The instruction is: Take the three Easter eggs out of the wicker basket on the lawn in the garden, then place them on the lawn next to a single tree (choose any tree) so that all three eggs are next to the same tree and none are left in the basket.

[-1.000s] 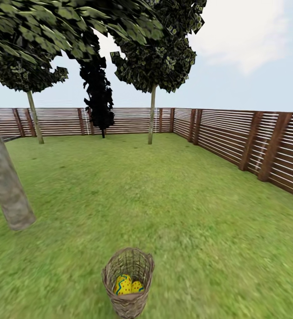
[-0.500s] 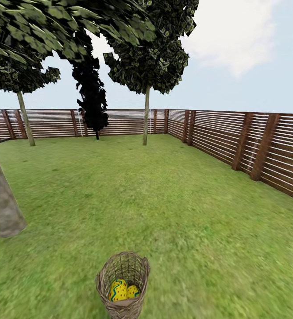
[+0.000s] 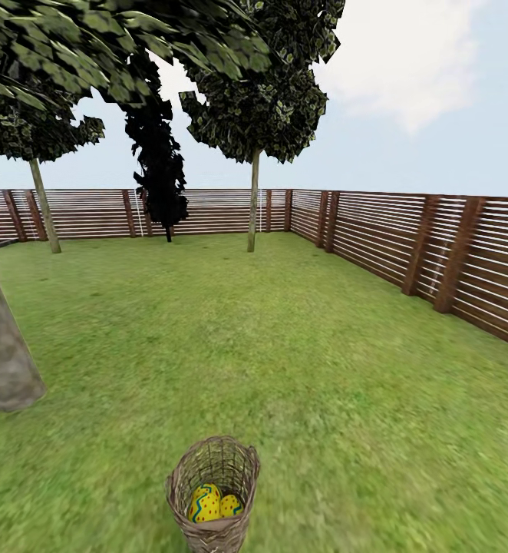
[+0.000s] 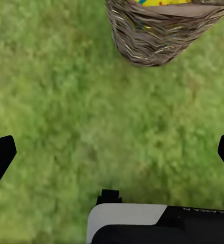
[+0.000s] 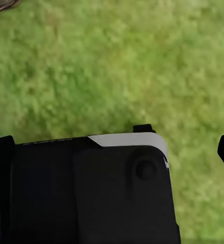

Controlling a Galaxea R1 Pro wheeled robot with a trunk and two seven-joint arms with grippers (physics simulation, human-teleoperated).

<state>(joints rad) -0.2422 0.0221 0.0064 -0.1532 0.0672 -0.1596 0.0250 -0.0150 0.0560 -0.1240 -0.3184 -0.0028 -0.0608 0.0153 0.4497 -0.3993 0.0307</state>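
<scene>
Head view: from standing height, facing forward and slightly down across the lawn (image 3: 300, 346), wicker basket (image 3: 212, 491) close at the lower edge, fence (image 3: 407, 238) far beyond the basket. Left wrist view: aimed almost straight down, close over grass just beside the basket (image 4: 160, 35), dark fingers (image 4: 0, 157) at both edges. Right wrist view: also downward and close, over grass; a brown sliver in one corner, possibly the basket's edge. Shared between head and left wrist: the basket and surrounding grass.
</scene>
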